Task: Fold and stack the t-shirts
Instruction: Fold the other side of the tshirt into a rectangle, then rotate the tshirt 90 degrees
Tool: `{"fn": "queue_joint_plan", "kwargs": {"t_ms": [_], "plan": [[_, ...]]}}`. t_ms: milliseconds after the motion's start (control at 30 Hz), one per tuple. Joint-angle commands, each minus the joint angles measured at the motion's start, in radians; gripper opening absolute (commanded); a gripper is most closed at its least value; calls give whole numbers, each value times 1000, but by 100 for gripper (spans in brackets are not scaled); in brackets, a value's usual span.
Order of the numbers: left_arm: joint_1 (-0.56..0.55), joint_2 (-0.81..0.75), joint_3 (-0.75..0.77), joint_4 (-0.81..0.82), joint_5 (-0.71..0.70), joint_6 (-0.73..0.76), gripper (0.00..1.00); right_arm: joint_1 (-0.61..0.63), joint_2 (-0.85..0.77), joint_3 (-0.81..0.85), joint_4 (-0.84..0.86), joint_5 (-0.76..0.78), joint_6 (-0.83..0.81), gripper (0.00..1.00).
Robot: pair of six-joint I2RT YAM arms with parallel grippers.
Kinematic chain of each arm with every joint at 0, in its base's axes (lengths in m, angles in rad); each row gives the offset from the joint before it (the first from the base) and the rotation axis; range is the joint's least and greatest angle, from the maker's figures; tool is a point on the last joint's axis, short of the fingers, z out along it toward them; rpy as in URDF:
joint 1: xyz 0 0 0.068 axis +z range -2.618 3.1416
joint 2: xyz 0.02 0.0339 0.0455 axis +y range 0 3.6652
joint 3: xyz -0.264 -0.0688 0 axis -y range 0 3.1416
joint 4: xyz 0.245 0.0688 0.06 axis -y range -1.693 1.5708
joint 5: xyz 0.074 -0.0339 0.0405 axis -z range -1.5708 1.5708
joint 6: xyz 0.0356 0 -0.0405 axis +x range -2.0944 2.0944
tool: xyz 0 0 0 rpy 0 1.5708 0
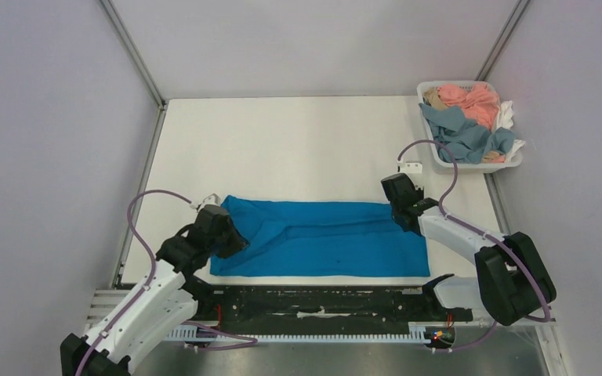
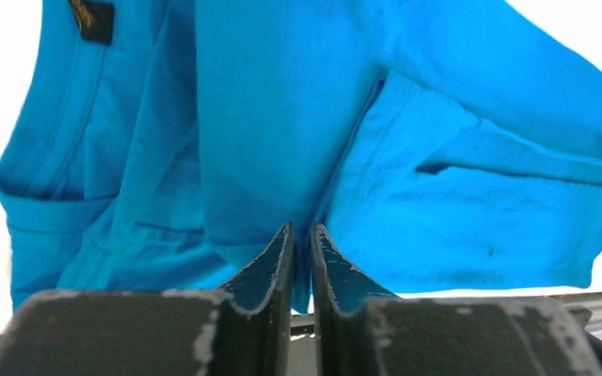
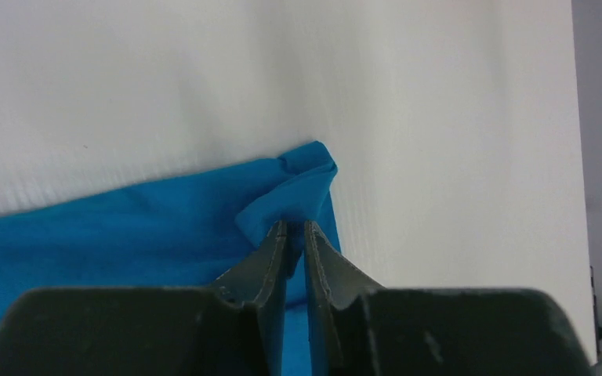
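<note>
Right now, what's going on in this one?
Two robot arms are handling a bright blue cloth t-shirt lying in a long strip on the white table. The left gripper pinches its collar end, the right gripper its far right corner; both jaws look closed on the cloth. Other crumpled shirts wait in a white plastic basket at the table's far right corner.

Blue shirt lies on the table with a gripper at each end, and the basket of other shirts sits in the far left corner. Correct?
No: the top external view shows the basket in the far right corner. The rest holds: the blue shirt lies on the table, left gripper and right gripper at its ends.
</note>
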Motion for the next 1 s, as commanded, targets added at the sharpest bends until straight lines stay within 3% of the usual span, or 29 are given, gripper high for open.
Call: {"fn": "queue_joint_plan", "kwargs": {"t_ms": [0,67,133,200,267,333,533,733,867,967], "plan": [[-6,-73,-40,-89,84,-98,31,3,-29,-22,-77,29,95,20],[-9,-112,-42,-133,126,-110,53,3,-45,-46,-133,34,140,38],[-11,-164,-37,-129,175,-130,63,3,-83,-77,-209,27,200,59],[-12,-201,-15,-100,207,-122,75,2,-141,-109,-241,12,219,70],[-12,-205,27,-97,188,-91,78,3,-213,-119,-260,7,220,79],[-12,-171,70,-76,157,-51,78,3,-288,-109,-251,-3,190,97],[-12,117,101,199,185,33,80,1,-432,-148,7,-204,40,98],[-9,472,114,347,156,12,82,3,-277,-120,219,-557,-34,98],[19,625,105,424,121,2,82,2,-151,-91,206,-568,-9,98],[102,748,112,484,140,-1,83,-20,-115,-99,137,-465,38,98]]}}
